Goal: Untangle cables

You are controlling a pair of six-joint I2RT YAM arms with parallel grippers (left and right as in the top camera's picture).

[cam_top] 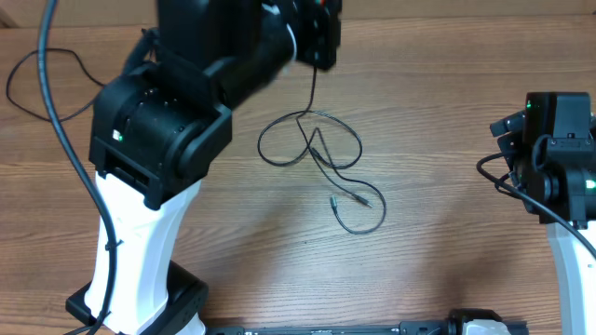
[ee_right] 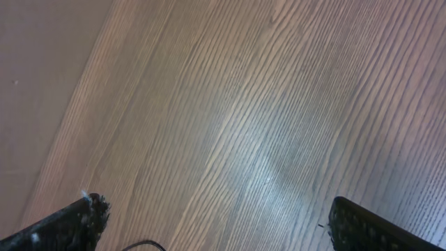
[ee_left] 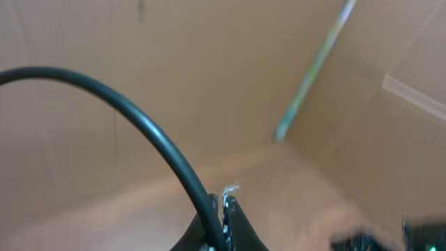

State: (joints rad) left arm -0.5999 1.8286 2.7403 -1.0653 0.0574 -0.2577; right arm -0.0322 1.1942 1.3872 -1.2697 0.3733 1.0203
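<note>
The thin black flexible cables (cam_top: 312,144) are lying in crossing loops on the brown wood-grain surface (cam_top: 447,102), below the left fingers (ee_left: 230,213) and well apart from the right fingers (ee_right: 77,219). A tail is trailing off from the loops towards the near edge, with two small plug ends lying close together at its far end. From the crossing, one strand (cam_top: 311,88) is rising straight up to the left fingers. These are pressed fully together and appear to be pinching that strand, though the blurred left wrist view is not showing the cord itself.

The left arm is holding its fingers high above the surface. This is probably so that the pinched strand pulls taut and draws free of the tangle while the weight of the other loops is keeping them down. The robot's own thick black wire (ee_left: 139,132) is arching across the left wrist view and has no part in the tangle.

The right fingers are standing wide apart, gripping nothing, with only bare wood between them. They are probably waiting off to the side, ready to pin or pick a loop without disturbing the lift.
</note>
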